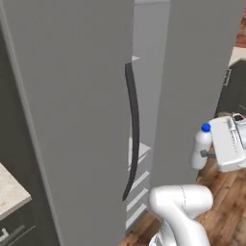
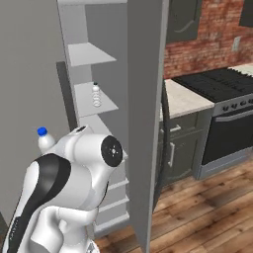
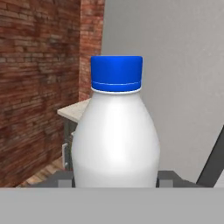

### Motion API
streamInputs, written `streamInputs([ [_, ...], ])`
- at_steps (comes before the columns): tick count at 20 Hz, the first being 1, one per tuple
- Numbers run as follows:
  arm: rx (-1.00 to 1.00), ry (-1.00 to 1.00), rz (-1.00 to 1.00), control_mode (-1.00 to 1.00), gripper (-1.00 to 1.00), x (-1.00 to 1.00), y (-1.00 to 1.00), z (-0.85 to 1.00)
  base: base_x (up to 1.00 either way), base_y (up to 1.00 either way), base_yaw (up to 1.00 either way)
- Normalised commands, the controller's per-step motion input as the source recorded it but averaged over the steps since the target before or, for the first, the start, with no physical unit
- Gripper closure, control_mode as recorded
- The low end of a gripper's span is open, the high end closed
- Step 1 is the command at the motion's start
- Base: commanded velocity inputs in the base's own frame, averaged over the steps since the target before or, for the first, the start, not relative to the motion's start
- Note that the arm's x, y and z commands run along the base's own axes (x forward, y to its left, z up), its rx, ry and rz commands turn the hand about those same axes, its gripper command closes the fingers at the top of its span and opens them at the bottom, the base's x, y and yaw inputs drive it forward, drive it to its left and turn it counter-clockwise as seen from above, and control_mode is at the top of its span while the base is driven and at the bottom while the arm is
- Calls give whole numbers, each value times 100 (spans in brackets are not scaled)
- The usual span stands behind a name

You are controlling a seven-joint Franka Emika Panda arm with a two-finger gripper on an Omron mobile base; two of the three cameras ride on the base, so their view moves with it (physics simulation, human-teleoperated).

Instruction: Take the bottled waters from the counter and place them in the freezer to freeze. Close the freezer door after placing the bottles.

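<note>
My gripper (image 1: 209, 154) is shut on a bottled water (image 1: 201, 149), a small pale bottle with a blue cap, held upright in front of the freezer (image 1: 72, 96). In the hand view the bottled water (image 3: 116, 131) stands between my fingertips (image 3: 168, 177). Its blue cap (image 2: 42, 131) peeks over the arm in the right base view. A second bottled water (image 2: 97, 95) stands on a middle shelf inside the freezer (image 2: 29, 74). The freezer door (image 2: 146, 99) is swung wide open, and in the left base view this door (image 1: 197, 72) rises just left of the held bottle.
The closed door's dark bar handle (image 1: 133, 129) runs beside the open compartment. Beige counter (image 2: 185, 99) and a black stove (image 2: 222, 84) lie to the right under a brick wall. Another counter corner (image 1: 12, 192) sits at the left. The floor is wood.
</note>
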Motion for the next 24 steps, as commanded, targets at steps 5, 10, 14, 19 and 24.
streamInputs([
  [5,0,0,0,100,100,0,0,0,18,-5,-18],
  [10,0,0,0,100,100,0,0,0,0,-15,-22],
  [14,0,0,0,100,100,0,0,0,8,0,-22],
  [19,0,0,0,100,100,0,0,0,37,0,-32],
  [24,0,0,0,100,100,0,0,0,50,7,-32],
])
